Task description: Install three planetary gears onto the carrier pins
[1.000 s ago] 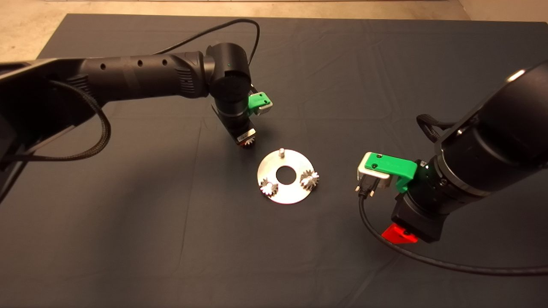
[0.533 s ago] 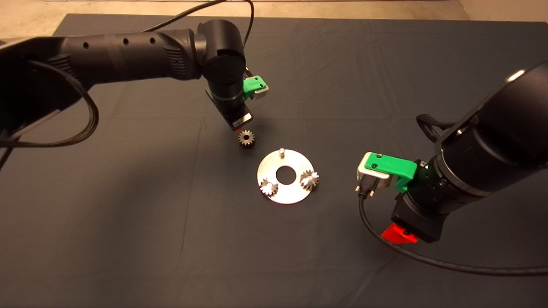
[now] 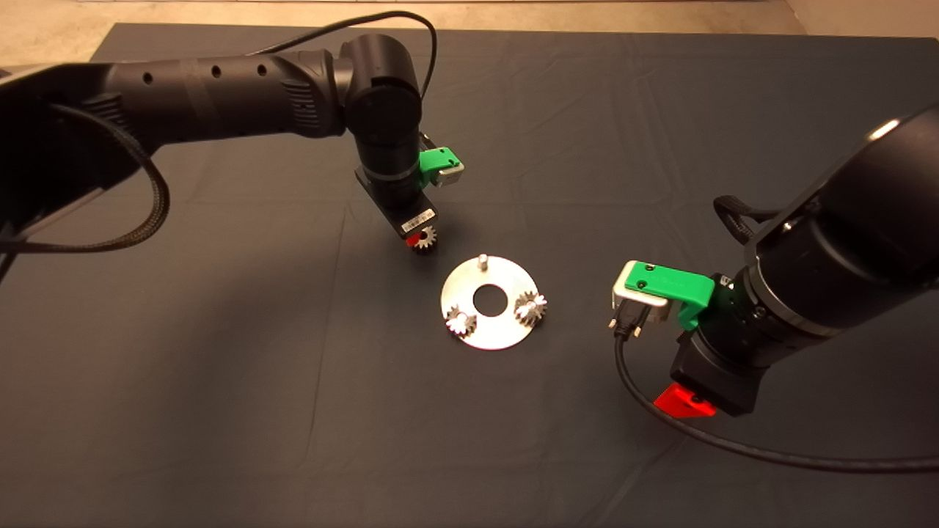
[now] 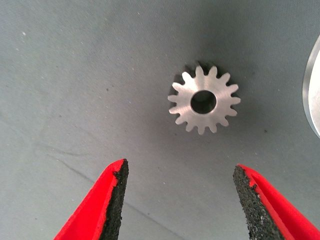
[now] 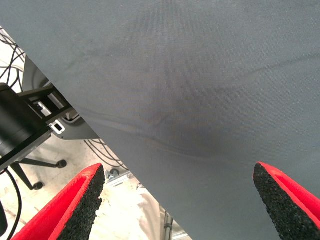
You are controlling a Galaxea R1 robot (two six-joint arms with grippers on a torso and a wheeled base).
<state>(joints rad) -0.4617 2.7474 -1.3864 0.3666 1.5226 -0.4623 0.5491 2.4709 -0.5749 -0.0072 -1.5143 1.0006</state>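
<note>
While two planetary gears [image 3: 461,320] [image 3: 530,308] are already seated on carrier pins of the silver disc [image 3: 499,334], the third gear [image 4: 203,100] lies flat on the dark mat [image 3: 220,367] just beside the disc, so the pick-up of the last gear is judged to be in hand. It is hovered over by the left gripper [image 4: 177,200], fingers spread wide and nothing held. Next, the fingers must be lowered around the gear, closed on its teeth, and its bore carried onto the bare pin [image 3: 483,259]; the right gripper [image 5: 177,205] is parked open at the mat's right.

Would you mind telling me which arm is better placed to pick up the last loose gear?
Left: its open pincer hangs right over the loose gear beside the disc; the right pincer waits farther away.
</note>
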